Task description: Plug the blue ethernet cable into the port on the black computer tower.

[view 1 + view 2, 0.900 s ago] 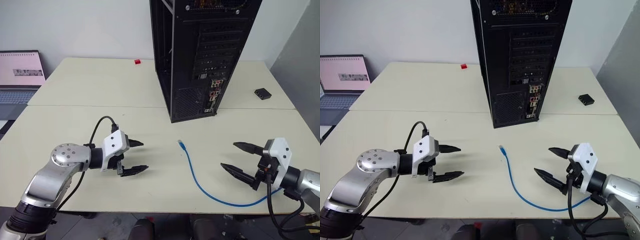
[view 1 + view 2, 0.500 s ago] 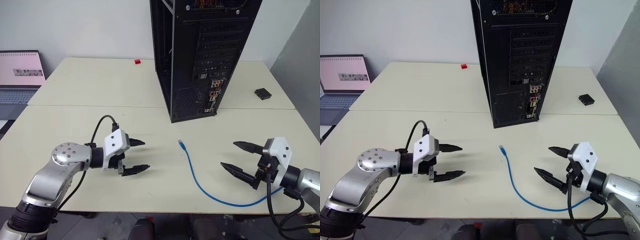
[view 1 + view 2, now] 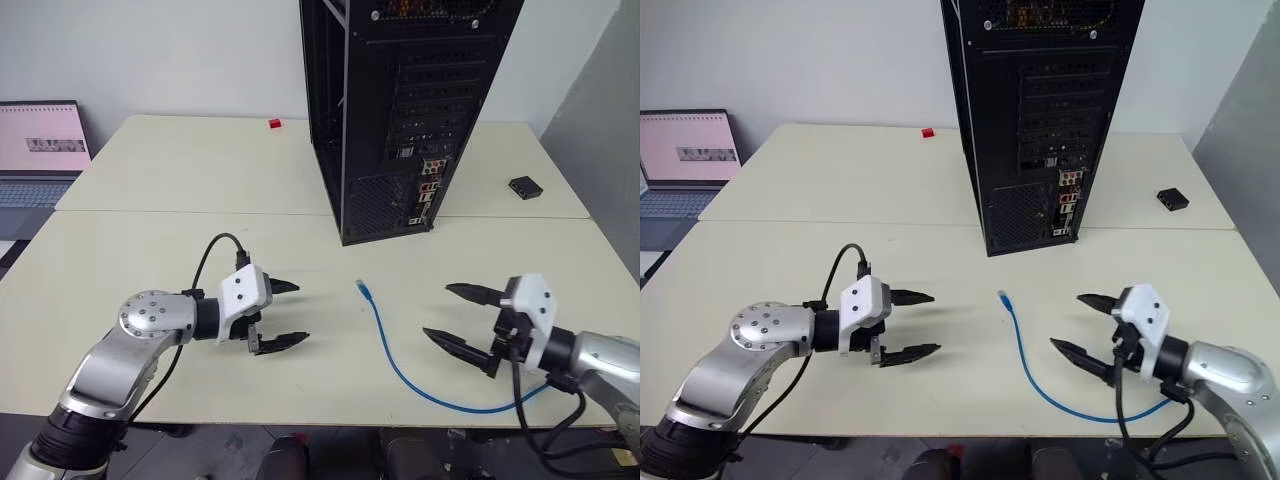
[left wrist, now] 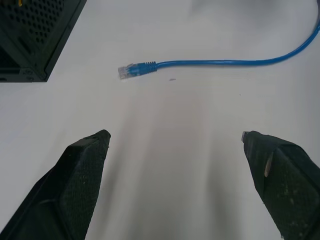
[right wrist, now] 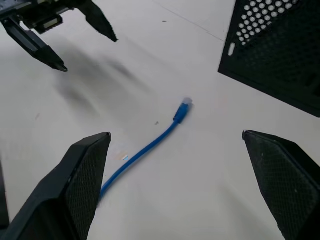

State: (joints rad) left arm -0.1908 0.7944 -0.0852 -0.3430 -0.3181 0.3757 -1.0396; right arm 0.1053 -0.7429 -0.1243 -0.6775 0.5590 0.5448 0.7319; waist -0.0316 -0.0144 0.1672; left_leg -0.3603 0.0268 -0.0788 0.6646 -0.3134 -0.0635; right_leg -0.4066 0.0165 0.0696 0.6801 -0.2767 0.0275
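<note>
The blue ethernet cable lies loose on the cream table, and its plug points toward the black computer tower standing at the back centre. Small colourful connectors, the port among them, sit low on the tower's rear. My left gripper hovers open to the left of the plug. To the right of the cable, my right gripper is open too. Nothing is held in either. In the left wrist view the plug lies ahead of the fingers. The right wrist view has the plug ahead as well.
A laptop sits at the far left beyond the table edge. A small flat black box lies right of the tower, and a small red object sits at the table's back. The cable's tail curves toward the table's front edge.
Both grippers have moved inward toward the cable: the left one to the right, the right one to the left. The cable has not moved.
</note>
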